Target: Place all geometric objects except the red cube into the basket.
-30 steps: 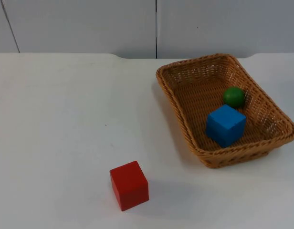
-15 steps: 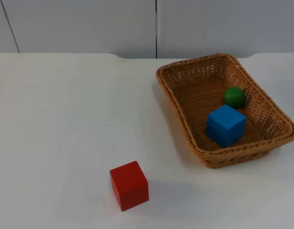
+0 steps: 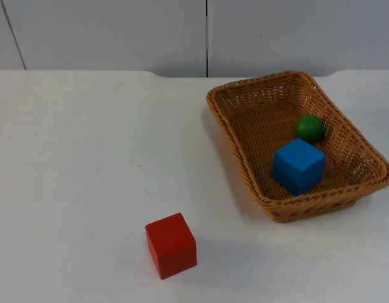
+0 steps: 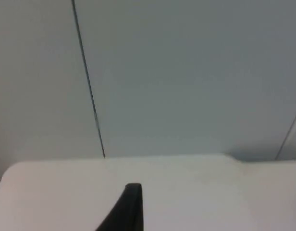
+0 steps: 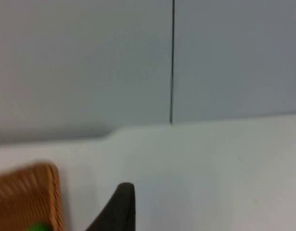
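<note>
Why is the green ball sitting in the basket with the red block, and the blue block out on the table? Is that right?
Not quite. The colours of the two blocks are swapped. In the top view the green ball sits in the basket with the blue block, and the red block is the one out on the table.

**A bare robot test bench**

This looks like a lab or test station, not a home. A plain white table top (image 3: 87, 158) ends at a grey partition wall (image 3: 106, 31) of flat seamed panels. The props are staged: a wicker basket (image 3: 239, 158) and plain coloured blocks like the red cube (image 3: 171, 245).
</note>
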